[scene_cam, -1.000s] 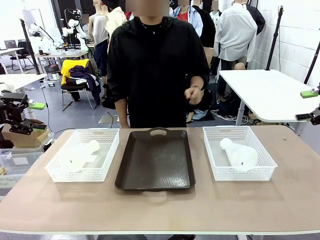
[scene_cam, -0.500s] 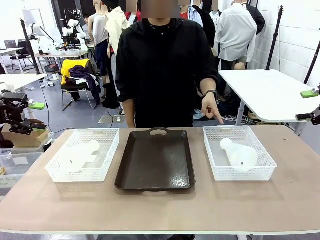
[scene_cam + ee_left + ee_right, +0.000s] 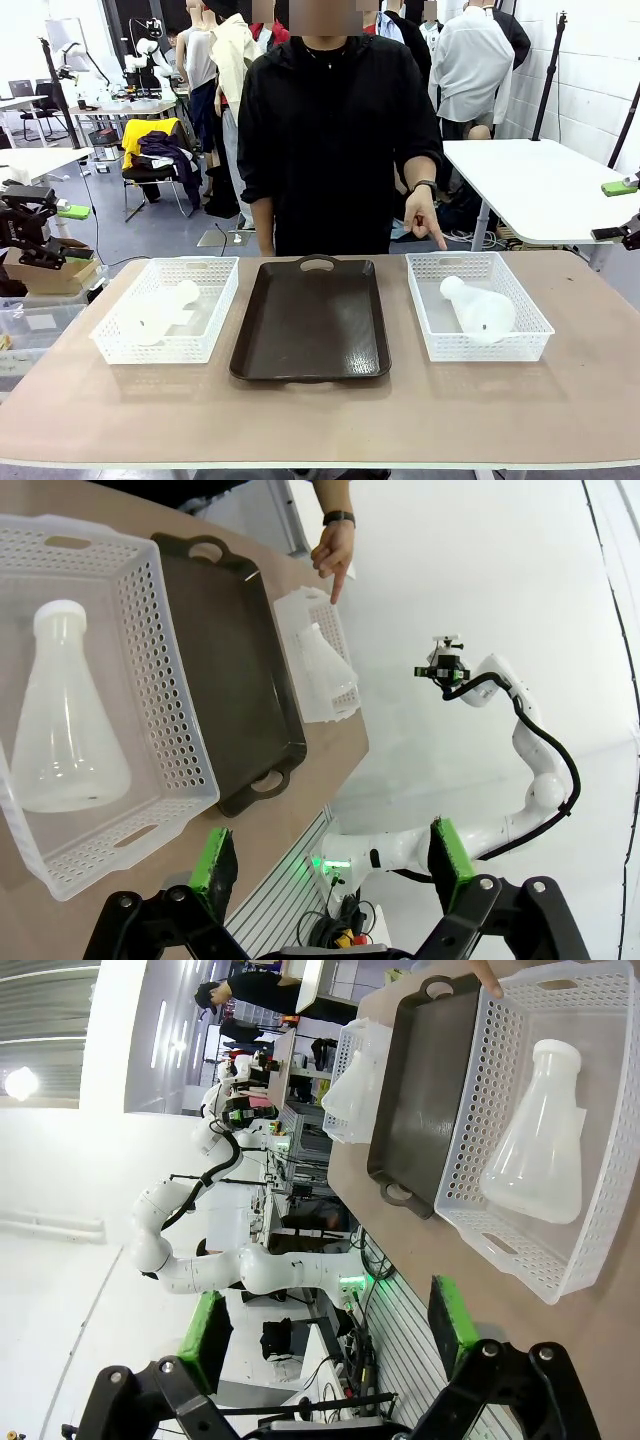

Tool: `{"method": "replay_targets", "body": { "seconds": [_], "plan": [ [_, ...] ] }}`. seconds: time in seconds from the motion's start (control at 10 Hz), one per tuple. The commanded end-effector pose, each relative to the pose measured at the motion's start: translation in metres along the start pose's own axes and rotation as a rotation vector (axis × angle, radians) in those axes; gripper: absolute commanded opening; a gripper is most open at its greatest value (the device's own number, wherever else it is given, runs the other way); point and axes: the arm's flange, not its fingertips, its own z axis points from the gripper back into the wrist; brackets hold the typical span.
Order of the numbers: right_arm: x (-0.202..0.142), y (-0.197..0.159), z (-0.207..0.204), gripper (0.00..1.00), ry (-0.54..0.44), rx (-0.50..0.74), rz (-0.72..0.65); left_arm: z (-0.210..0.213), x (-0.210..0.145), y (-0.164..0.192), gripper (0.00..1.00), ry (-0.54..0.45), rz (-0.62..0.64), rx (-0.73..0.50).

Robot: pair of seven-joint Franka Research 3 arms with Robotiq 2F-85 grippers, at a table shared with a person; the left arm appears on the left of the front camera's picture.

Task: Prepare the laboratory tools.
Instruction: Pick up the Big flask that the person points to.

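Note:
Two frosted-white conical flasks lie on their sides, one in each white lattice basket. The left flask [image 3: 155, 312] [image 3: 65, 730] rests in the left basket [image 3: 215, 300]. The right flask [image 3: 478, 308] [image 3: 535, 1155] rests in the right basket [image 3: 425, 300]. A person's hand [image 3: 425, 218] [image 3: 335, 555] points a finger down at the right basket's far left corner. My left gripper [image 3: 332, 870] is open, high up off the table's left end. My right gripper [image 3: 330, 1335] is open too, held off the right end.
A dark brown tray [image 3: 312, 320] [image 3: 235, 660] [image 3: 425, 1090] with nothing on it lies between the baskets. The person stands at the far edge behind the tray. Bare tabletop runs along the near edge. A white table [image 3: 540, 180] stands at the back right.
The person has shifted slightly right and lowered the hand from chest height, pointing it at the right basket. Flasks, baskets and tray have not moved.

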Motion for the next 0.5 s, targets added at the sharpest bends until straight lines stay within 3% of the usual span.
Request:
{"method": "replay_targets", "body": {
  "seconds": [0.0, 0.2, 0.4],
  "plan": [
    [0.0, 0.002, 0.0, 1.0, 0.001, 0.0, 0.003, 0.0, 0.0, -0.002, 1.0, 0.001, -0.019, -0.001],
    [0.0, 0.0, 0.0, 1.0, 0.0, 0.0, 0.0, 0.0, 0.0, -0.002, 1.0, 0.001, -0.019, -0.001],
    [0.001, 0.071, -0.03, 1.0, -0.009, -0.258, 0.1, 0.0, 0.0, -0.002, 1.0, 0.001, -0.019, -0.001]
  ]
}}
